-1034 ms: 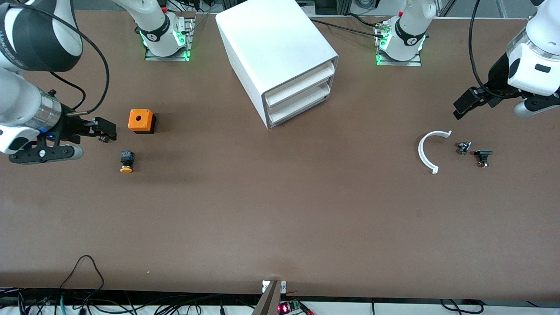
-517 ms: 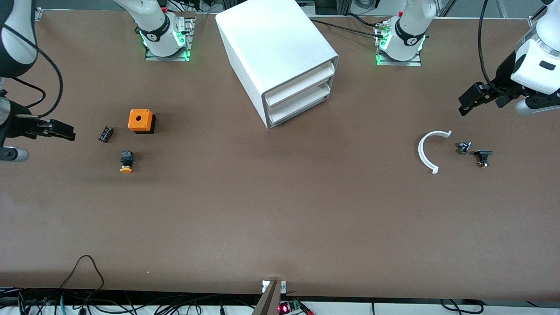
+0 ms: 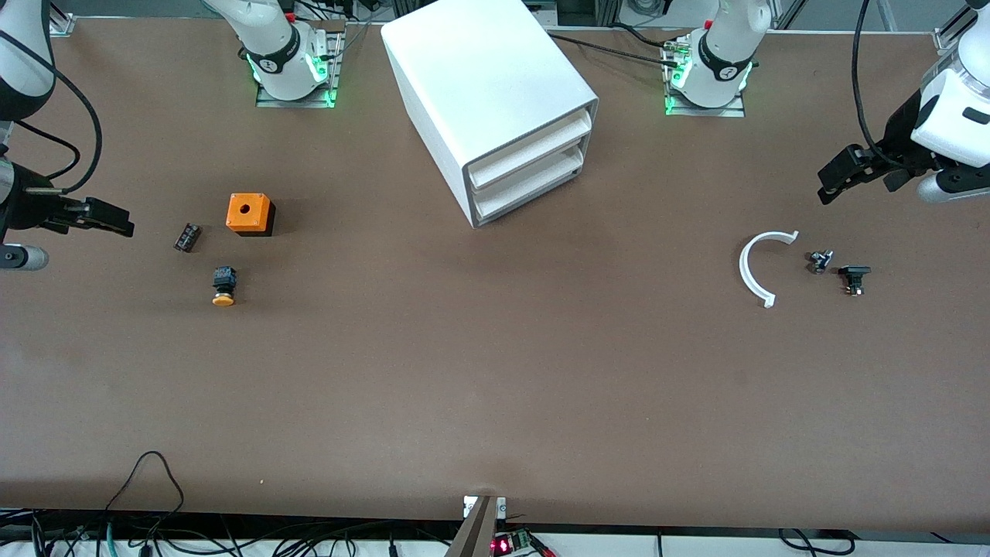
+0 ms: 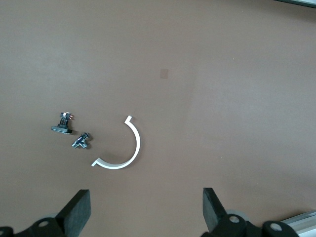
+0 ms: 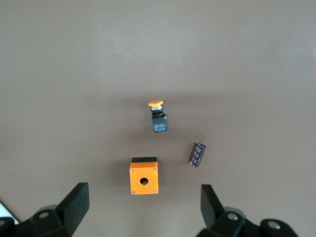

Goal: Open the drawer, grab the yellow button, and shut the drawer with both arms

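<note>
The button (image 3: 223, 288), with an orange cap and a black body, lies on its side on the table near the right arm's end; it also shows in the right wrist view (image 5: 158, 117). The white drawer cabinet (image 3: 495, 93) stands at the middle, between the arm bases, with both drawers shut. My right gripper (image 3: 120, 226) is open and empty, over the table's edge at that end, apart from the button; its fingers show spread in the right wrist view (image 5: 143, 205). My left gripper (image 3: 834, 184) is open and empty over the left arm's end; its wrist view (image 4: 146, 207) shows the white curved strip and two small metal parts on the table.
An orange square box with a hole (image 3: 249, 213) and a tiny dark block (image 3: 186, 237) lie beside the button. A white curved strip (image 3: 752, 267) and two small metal parts (image 3: 820, 261) (image 3: 854, 277) lie under the left gripper's end.
The right gripper stopped hiding the tiny dark block from view and drew back toward the table's end. The left gripper barely moved.
</note>
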Tool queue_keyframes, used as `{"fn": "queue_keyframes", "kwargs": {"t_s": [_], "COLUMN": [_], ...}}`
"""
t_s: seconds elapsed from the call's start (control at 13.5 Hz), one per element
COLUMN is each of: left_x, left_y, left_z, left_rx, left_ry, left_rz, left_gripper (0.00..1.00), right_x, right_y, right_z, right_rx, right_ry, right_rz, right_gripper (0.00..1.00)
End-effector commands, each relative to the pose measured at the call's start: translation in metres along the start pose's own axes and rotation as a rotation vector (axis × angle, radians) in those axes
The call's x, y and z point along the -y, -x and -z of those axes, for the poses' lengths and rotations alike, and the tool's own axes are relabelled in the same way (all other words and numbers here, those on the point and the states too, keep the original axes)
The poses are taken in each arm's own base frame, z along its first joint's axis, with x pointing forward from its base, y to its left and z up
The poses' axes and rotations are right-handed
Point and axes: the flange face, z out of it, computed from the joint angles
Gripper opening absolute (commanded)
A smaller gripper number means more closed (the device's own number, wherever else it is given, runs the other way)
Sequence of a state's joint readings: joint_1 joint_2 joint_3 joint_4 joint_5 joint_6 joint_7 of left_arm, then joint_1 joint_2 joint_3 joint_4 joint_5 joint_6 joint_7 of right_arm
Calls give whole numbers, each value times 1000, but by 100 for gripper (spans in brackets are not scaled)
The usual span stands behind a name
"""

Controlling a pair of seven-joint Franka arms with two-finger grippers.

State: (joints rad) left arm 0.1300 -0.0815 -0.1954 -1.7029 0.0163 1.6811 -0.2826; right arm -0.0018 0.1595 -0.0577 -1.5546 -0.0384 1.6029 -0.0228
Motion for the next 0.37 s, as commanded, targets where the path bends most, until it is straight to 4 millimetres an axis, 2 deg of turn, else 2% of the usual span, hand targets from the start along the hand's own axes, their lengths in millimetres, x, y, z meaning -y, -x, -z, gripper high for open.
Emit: {"fn": "queue_keyframes", "kwargs": {"t_s": [0.0, 0.3], "left_x": [4, 4], "left_y": [-3, -2], "left_z": [5, 4], "left_rx": [3, 10], "left_ry": [-19, -16], "left_rz": [-22, -23], "left_gripper": [100, 100], "right_x": [-2, -4], "right_y": [24, 49], "right_z": [-3, -12], "right_rx": [-5, -63], "right_ry": [8, 1], "right_rz": [-24, -28], "right_gripper": [100, 100]}}
